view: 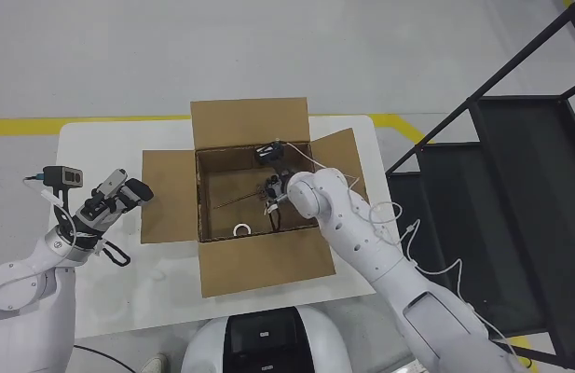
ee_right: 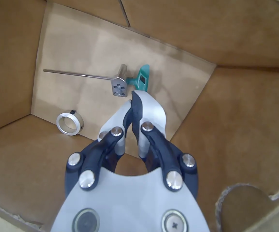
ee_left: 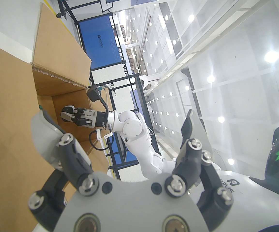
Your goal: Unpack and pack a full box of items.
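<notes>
Seemingly set to unpack, our right pincer [ee_right: 132,97] hangs pressed together inside the box [view: 259,266], our left pincer [view: 130,185] spread beside it.

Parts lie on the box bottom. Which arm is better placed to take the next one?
Right. The right pincer hangs shut inside the box, near the metal block with the rod. The left pincer is open outside, beside the box's flap.

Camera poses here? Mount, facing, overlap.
Top view: above the arms, facing down on the box; both arms show.
Left wrist view: beside the box, facing sideways across it; own open left hand, right hand beyond.
Right wrist view: inside the box, facing its floor; own hand shut.
Shared: top and right wrist views both show the ring.
</notes>
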